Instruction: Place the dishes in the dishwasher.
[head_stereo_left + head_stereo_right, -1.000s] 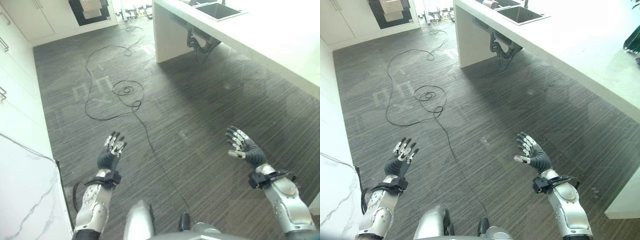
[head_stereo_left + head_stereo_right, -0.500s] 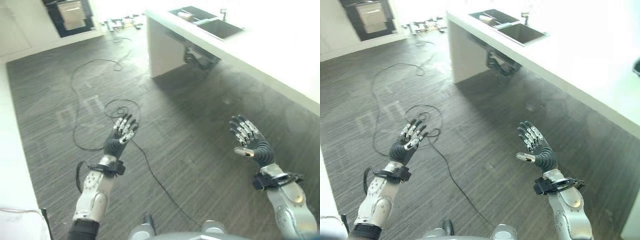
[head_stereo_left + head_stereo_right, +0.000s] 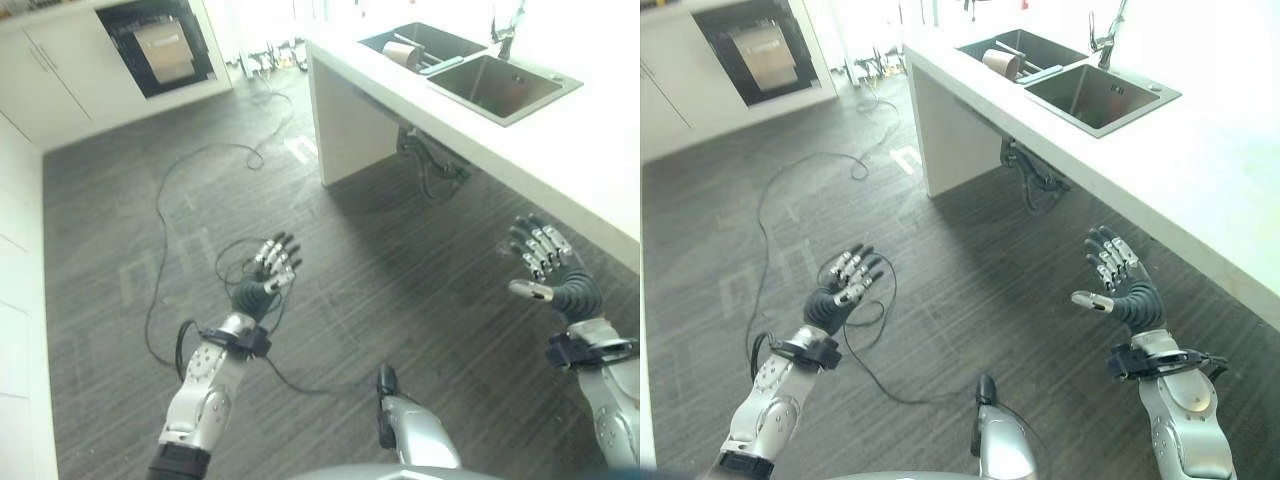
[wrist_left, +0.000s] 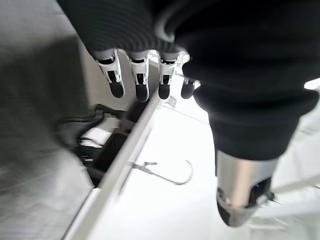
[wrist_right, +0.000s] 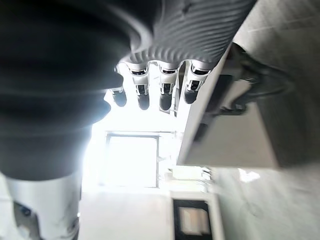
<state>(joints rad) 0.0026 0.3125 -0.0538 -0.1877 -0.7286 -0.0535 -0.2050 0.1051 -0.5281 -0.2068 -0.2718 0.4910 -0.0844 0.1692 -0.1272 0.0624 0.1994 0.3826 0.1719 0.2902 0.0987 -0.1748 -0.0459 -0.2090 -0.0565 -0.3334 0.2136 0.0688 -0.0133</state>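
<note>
Left hand (image 3: 262, 283) is up over the dark plank floor (image 3: 120, 200), fingers (image 4: 141, 82) straight and a little fanned, thumb out to the side, nothing in its grasp. Same story on the right hand (image 3: 1124, 285): fingers (image 5: 167, 89) spread and upright, thumb sticking out sideways, palm bare, holding nothing. It hangs just off the long front edge of the white counter (image 3: 1200, 190), not touching it. Both hands are raised well apart from each other, with open floor between them.

Out past the fingers, the counter runs away along the right side of the room and ends in a white end panel (image 3: 345, 130) standing on the floor. Set into the countertop is a double sink (image 3: 1102, 93), with a tall faucet (image 3: 1106, 28) at its far edge. In the farther basin near the counter's end there's something brown and round, a cup (image 3: 999, 63), lying on its side by the look of it, next to a pale flat piece I cannot make out.

Across the floor, at the far wall, there's a dark open-fronted recess (image 3: 160, 45) among pale cabinets (image 3: 45, 85), with a light-coloured block inside; that may be the dishwasher, I cannot tell.
</note>
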